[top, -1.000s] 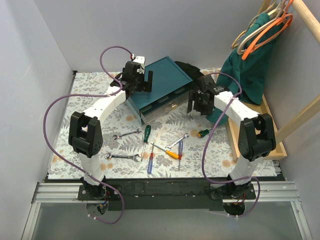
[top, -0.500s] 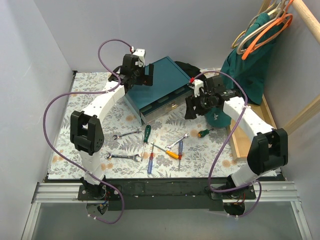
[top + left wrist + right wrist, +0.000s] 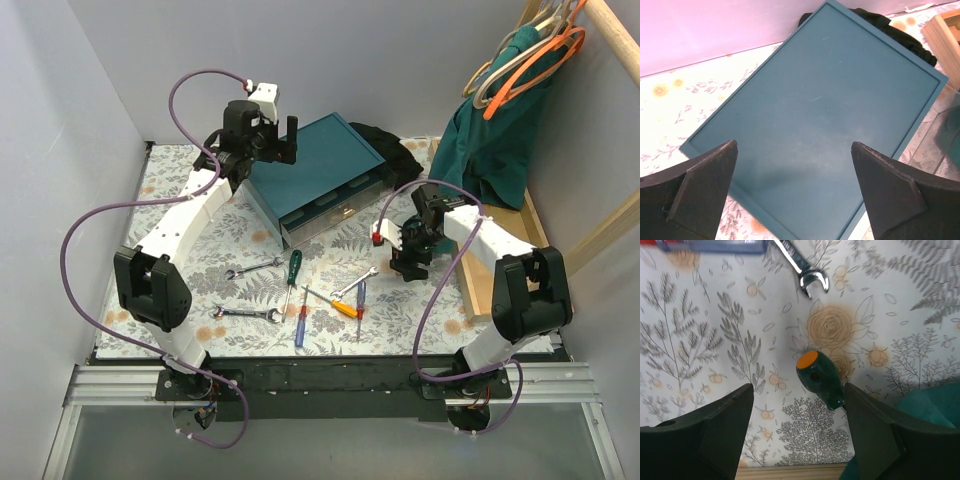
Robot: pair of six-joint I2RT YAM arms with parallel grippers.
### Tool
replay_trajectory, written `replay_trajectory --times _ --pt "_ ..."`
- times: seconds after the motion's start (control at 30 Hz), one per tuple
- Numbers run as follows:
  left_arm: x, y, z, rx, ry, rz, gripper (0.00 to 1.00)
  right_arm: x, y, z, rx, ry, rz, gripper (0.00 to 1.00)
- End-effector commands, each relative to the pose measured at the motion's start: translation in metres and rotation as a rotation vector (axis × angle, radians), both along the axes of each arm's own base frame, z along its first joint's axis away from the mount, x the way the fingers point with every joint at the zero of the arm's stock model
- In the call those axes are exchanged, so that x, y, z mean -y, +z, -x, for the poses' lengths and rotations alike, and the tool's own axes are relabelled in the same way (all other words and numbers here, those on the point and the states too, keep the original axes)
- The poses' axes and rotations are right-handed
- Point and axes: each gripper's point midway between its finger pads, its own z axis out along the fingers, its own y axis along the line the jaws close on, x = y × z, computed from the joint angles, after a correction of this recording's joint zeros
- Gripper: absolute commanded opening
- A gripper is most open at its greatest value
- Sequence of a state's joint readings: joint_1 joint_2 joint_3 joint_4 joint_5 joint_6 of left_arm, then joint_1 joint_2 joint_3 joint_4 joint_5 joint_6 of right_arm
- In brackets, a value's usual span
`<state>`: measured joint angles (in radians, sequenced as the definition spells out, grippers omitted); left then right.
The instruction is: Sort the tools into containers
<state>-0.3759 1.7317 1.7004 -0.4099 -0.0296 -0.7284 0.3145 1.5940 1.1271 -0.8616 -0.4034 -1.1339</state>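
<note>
Right gripper [image 3: 797, 392], spread and empty, straddles the green-handled screwdriver [image 3: 821, 381], apparently to grasp it. Left gripper [image 3: 793, 150] hovers spread and empty over the teal drawer box [image 3: 830, 95].

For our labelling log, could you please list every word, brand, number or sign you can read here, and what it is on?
None readable. The teal box top is plain; the green-handled screwdriver and the wrench show no legible marking; anything on the other tools is too small to tell.

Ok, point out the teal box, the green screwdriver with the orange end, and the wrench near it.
teal box [image 3: 825, 115]: left wrist view, middle of its top.
green screwdriver [image 3: 822, 382]: right wrist view, on its handle.
wrench [image 3: 796, 258]: right wrist view, on its shaft.
</note>
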Motion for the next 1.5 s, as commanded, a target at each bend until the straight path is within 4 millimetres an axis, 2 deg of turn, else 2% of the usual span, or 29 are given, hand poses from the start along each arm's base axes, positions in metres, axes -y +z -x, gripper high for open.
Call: replay_trajectory --times 0.0,0.13,0.37,0.47,0.53,0.63,0.7,0.73,0.8,0.83,0.9,0.97,1.13,1.17,1.2,1.23,1.27,1.3,1.33,1.43,1.47 --pt "-0.014 0.017 0.010 0.046 0.022 -0.032 0.98 0.015 -0.019 -0.009 0.109 0.219 0.080 0.80" --pt "-0.018 0.017 0.009 0.054 0.030 -0.051 0.98 0.022 -0.038 -0.011 0.096 0.266 0.122 0.78" --pt "-0.021 0.009 0.006 0.044 0.043 -0.076 0.98 0.015 -0.048 -0.019 0.168 0.319 0.084 0.75" --pt "-0.020 0.002 0.002 0.035 0.043 -0.083 0.98 0.014 -0.050 -0.012 0.182 0.357 0.069 0.63" --pt "-0.020 -0.001 0.000 0.029 0.044 -0.079 0.98 0.011 -0.044 -0.009 0.195 0.365 0.045 0.48" --pt "-0.018 -0.009 -0.003 0.012 0.044 -0.071 0.98 -0.001 -0.018 -0.011 0.249 0.352 -0.017 0.29" --pt "-0.016 -0.012 -0.004 0.005 0.037 -0.065 0.98 -0.009 0.011 -0.011 0.297 0.347 -0.052 0.20" --pt "-0.016 -0.015 -0.005 -0.001 0.035 -0.064 0.98 -0.021 0.036 -0.018 0.343 0.349 -0.101 0.17" --pt "-0.014 -0.016 -0.007 -0.005 0.032 -0.052 0.98 -0.036 0.074 -0.011 0.359 0.317 -0.188 0.11" --pt "-0.014 -0.018 -0.008 -0.011 0.031 -0.050 0.98 -0.045 0.105 -0.022 0.421 0.297 -0.231 0.10" --pt "-0.013 -0.021 -0.010 -0.021 0.036 -0.039 0.98 -0.055 0.138 -0.025 0.420 0.194 -0.309 0.06" --pt "-0.013 -0.023 -0.011 -0.027 0.038 -0.030 0.98 -0.070 0.166 -0.037 0.473 0.147 -0.374 0.06" --pt "-0.013 -0.022 -0.013 -0.028 0.045 -0.017 0.98 -0.101 0.200 -0.078 0.504 -0.026 -0.500 0.06" --pt "-0.013 -0.023 -0.013 -0.030 0.043 -0.017 0.98 -0.107 0.194 -0.087 0.470 -0.055 -0.509 0.06" --pt "-0.014 -0.023 -0.013 -0.030 0.045 -0.017 0.98 -0.112 0.210 -0.098 0.487 -0.071 -0.536 0.06" --pt "-0.015 -0.021 -0.013 -0.026 0.046 -0.016 0.98 -0.117 0.212 -0.103 0.452 -0.117 -0.559 0.06" --pt "-0.015 -0.022 -0.014 -0.029 0.049 -0.015 0.98 -0.123 0.205 -0.116 0.433 -0.140 -0.566 0.06" --pt "-0.015 -0.022 -0.014 -0.028 0.049 -0.015 0.98 -0.126 0.216 -0.124 0.447 -0.150 -0.586 0.06" --pt "-0.015 -0.020 -0.013 -0.025 0.049 -0.014 0.98 -0.130 0.216 -0.129 0.430 -0.170 -0.600 0.06" --pt "-0.017 -0.022 -0.012 -0.028 0.049 -0.019 0.98 -0.138 0.212 -0.145 0.430 -0.186 -0.618 0.06" --pt "-0.018 -0.021 -0.011 -0.027 0.050 -0.018 0.98 -0.139 0.205 -0.149 0.419 -0.190 -0.614 0.06"
